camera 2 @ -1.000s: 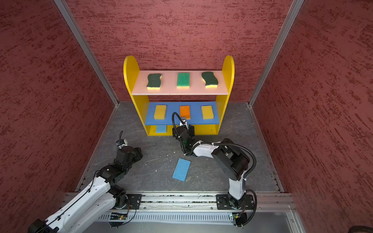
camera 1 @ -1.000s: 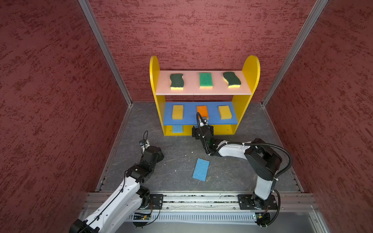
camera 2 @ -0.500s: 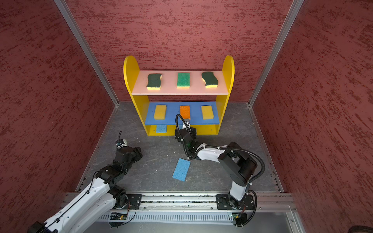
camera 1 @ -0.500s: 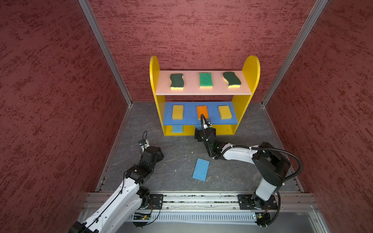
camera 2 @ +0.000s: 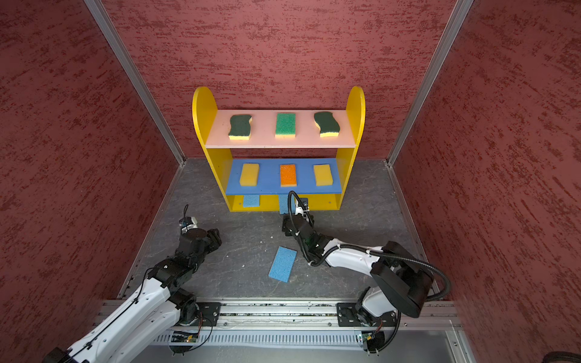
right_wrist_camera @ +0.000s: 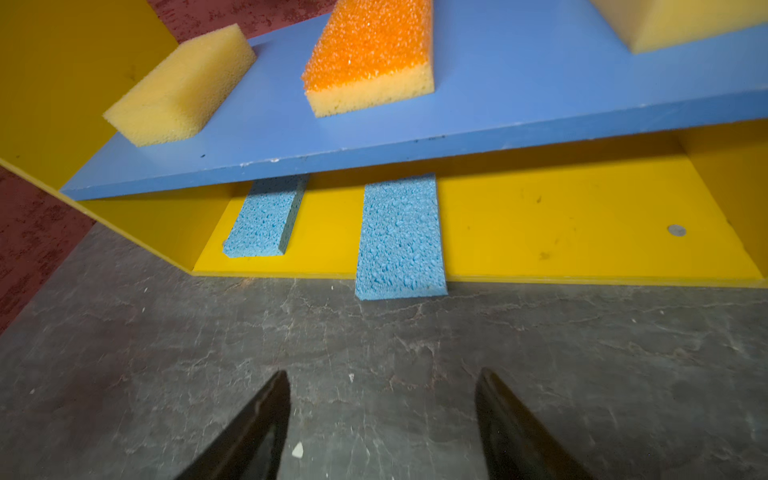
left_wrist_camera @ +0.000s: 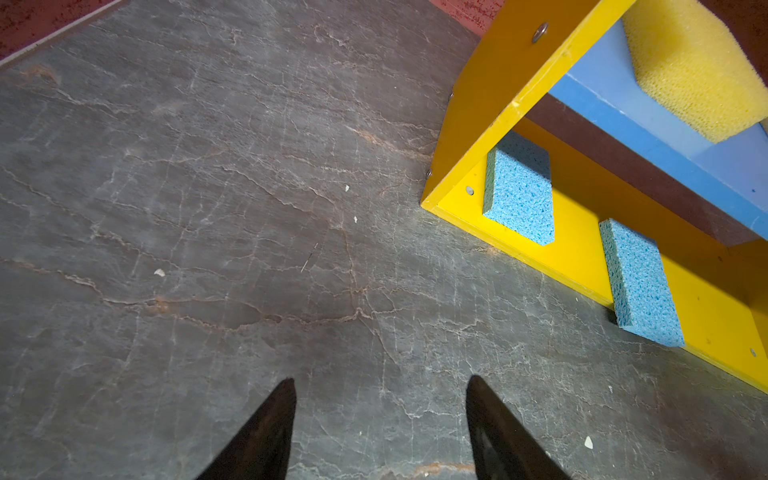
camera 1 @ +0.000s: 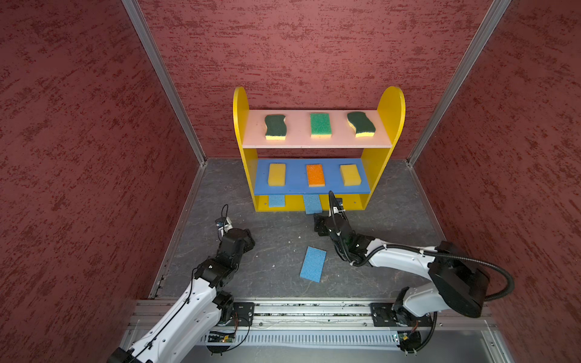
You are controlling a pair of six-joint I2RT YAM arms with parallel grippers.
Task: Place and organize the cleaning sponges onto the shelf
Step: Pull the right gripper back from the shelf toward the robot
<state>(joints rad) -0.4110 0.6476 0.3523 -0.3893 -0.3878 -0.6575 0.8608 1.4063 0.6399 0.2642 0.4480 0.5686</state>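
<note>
The shelf point(camera 1: 390, 107) stands at the back. Its pink top board holds two dark-green wavy sponges point(camera 1: 275, 126) point(camera 1: 361, 124) and a bright green one point(camera 1: 320, 124). On the blue middle board lie two yellow sponges point(camera 1: 276, 174) point(camera 1: 350, 174) and an orange one point(camera 1: 315, 174). The yellow bottom board carries two blue sponges; the left one point(right_wrist_camera: 264, 220) lies fully on it, the middle one point(right_wrist_camera: 400, 237) overhangs its front edge. A third blue sponge point(camera 1: 313, 263) lies on the floor. My right gripper point(right_wrist_camera: 382, 378) is open and empty just before the overhanging sponge. My left gripper point(left_wrist_camera: 380, 380) hangs open over bare floor.
Red textured walls point(camera 1: 94, 157) close in the grey floor point(camera 1: 276, 239) on three sides. A metal rail point(camera 1: 314, 311) runs along the front. Small pale crumbs point(left_wrist_camera: 159, 272) dot the floor. The right part of the bottom board point(right_wrist_camera: 582, 232) is bare.
My right gripper has drawn back from the bottom board toward the front, its jaws narrower, leaving the middle blue sponge there. The left arm has stayed put.
</note>
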